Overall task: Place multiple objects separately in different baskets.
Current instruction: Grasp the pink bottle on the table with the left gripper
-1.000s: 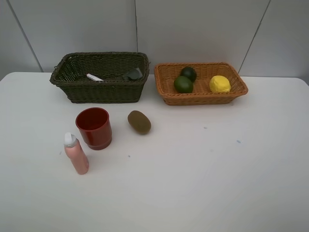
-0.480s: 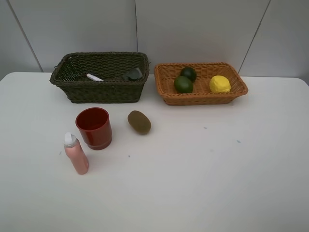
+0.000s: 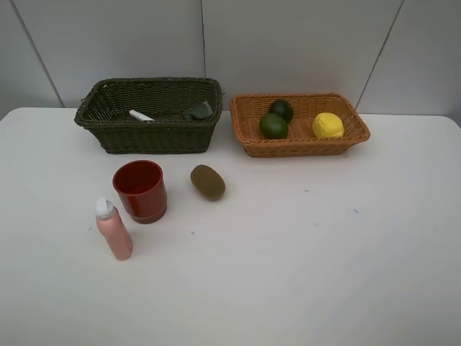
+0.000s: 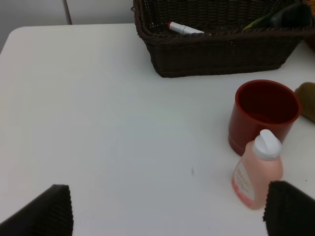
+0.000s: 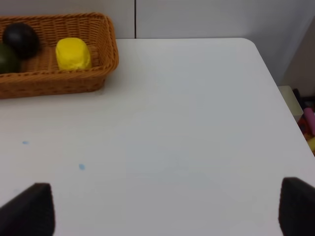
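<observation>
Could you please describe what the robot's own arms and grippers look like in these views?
Only the fingers show: the left gripper and right gripper each have two black, matte, blunt-ended fingers. No cables, markings or arm links are visible, and the high camera shows no arm.

left pincer (image 4: 170, 216) spread wide, holding nothing, right pincer (image 5: 162, 211) equally wide, holding nothing

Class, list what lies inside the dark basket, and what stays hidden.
Inside the dark basket lie a white marker and a dark grey bottle. Its front wall covers the floor nearest the camera.
</observation>
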Motion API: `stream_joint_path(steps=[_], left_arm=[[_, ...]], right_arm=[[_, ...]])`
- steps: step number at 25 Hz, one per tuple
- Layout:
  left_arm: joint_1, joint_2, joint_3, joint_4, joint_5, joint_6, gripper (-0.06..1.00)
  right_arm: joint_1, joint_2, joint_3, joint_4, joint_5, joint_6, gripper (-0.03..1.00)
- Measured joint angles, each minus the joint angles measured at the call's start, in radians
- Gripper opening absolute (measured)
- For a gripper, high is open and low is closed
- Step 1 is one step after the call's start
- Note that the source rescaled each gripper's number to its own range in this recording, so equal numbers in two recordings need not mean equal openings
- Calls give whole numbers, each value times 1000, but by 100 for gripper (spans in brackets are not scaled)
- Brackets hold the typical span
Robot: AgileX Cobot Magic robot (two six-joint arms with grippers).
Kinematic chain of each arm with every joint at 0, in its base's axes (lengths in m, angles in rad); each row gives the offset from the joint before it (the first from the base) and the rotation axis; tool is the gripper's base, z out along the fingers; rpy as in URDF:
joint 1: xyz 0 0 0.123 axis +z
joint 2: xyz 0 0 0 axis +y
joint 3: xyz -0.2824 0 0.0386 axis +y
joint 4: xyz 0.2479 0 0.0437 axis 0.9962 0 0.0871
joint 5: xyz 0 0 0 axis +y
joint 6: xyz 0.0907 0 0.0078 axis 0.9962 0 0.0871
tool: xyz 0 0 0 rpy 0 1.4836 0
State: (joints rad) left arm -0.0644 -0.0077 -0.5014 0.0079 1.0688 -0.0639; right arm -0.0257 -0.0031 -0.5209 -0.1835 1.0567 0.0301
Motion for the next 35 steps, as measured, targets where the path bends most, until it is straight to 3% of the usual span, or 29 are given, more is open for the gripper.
stream_joint_path(steps=[17, 22, 28, 35], left_arm=[[0, 23, -21, 3, -2, 0, 100], [0, 210, -136, -8, -3, 7, 100], [0, 520, -293, -8, -24, 87, 100], [0, 825, -320, -44, -22, 58, 100]], right_arm=[[0, 0, 0, 1, 0, 0, 100], [0, 0, 0, 1, 0, 0, 100], [0, 0, 0, 1, 0, 0, 100], [0, 0, 0, 1, 0, 0, 100]])
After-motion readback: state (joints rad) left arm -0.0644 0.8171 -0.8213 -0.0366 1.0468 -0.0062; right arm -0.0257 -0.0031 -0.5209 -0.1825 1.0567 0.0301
